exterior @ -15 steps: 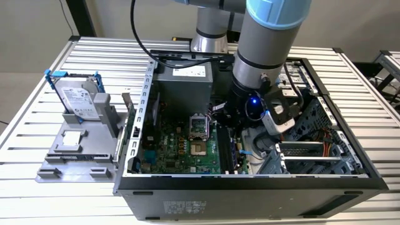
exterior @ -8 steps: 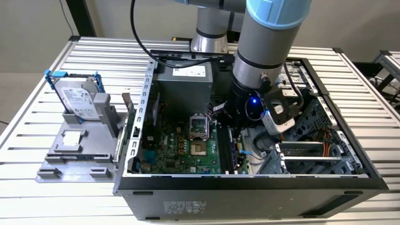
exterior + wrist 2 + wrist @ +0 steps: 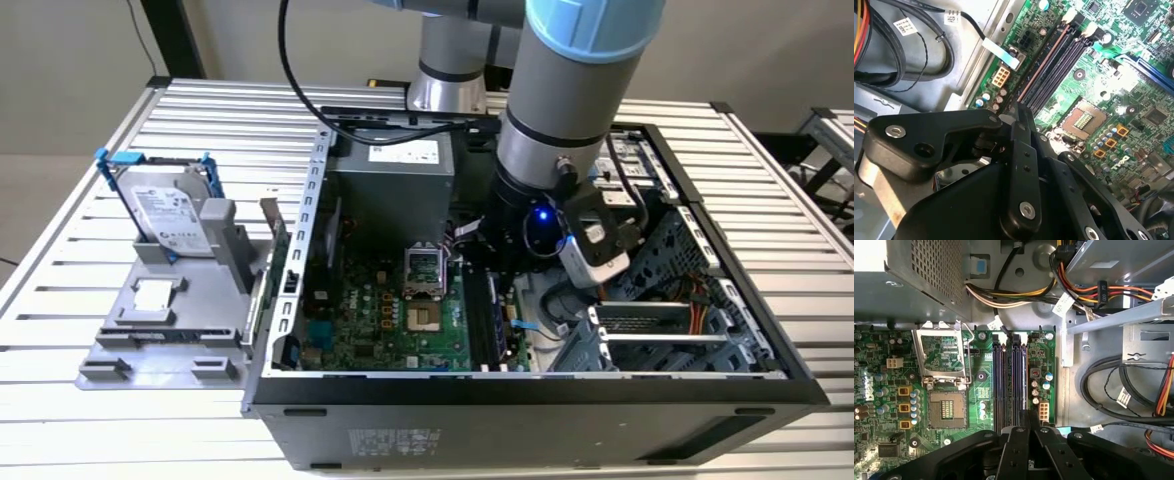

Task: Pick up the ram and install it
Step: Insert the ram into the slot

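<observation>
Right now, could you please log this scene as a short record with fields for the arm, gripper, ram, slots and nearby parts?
arm: reaching down into the open computer case
gripper: shut and empty, tips at one end of the ram, low over the motherboard
ram: thin stick standing edge-on, lined up along the memory slots; whether it is seated cannot be told
CPU socket: open and empty, beside the slots
hard drive: in a blue bracket, outside the case toward the exterior view's left

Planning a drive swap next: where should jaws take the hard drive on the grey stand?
The hard drive stands on end in the grey stand, top free. Likely come from above, jaws across its flat faces near the top.
</observation>
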Available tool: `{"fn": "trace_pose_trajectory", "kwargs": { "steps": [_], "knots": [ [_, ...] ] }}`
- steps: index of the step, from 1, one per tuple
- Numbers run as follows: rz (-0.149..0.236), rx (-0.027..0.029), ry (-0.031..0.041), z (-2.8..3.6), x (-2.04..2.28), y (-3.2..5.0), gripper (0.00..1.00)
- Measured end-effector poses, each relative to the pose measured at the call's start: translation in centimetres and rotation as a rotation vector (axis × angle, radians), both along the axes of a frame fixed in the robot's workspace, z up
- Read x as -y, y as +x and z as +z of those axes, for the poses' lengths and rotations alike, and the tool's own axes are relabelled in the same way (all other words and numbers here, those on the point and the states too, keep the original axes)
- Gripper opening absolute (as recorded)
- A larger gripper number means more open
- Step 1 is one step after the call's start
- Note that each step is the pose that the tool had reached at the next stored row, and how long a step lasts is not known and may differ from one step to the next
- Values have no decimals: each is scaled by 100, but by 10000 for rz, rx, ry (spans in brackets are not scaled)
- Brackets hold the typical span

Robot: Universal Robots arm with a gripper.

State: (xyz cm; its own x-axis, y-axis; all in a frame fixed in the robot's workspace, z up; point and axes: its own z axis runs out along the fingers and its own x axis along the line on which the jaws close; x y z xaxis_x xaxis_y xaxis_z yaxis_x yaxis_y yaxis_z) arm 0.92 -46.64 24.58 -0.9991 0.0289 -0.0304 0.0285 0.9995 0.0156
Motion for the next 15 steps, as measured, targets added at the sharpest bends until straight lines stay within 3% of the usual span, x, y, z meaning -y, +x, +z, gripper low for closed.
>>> {"fn": "trace_pose_trajectory", "kwargs": {
  "steps": [5,6,12,13,15],
  "knots": [
    [-1,0,16,0,0,0,0],
    [0,0,58,0,2,0,0],
    [0,-21,1125,0,6,0,0],
    [2,-19,1145,0,6,-1,0],
    [68,-3,1063,0,6,-1,0]
  ]
}}
